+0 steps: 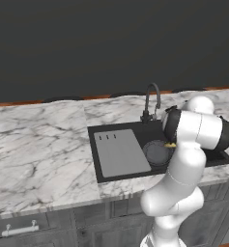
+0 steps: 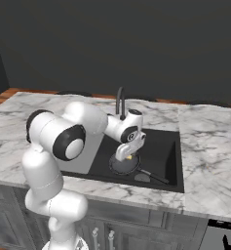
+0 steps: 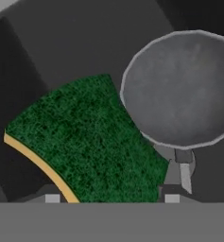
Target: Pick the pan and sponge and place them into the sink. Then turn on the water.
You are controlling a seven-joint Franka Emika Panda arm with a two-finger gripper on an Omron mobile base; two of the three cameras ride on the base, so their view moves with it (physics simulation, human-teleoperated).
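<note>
We see the gripper (image 2: pixel 130 157) low over the sink (image 2: pixel 168 136), its fingers (image 3: pixel 172 197) pinching the sponge (image 3: pixel 87 142), green face toward the camera. The pan (image 2: pixel 124 166) lies inside the basin just beside the sponge, handle pointing toward the front right.

Green-and-yellow sponge (image 3: pixel 85 142), dark grey pan (image 3: pixel 179 94), black sink (image 2: pixel 161 151).
</note>
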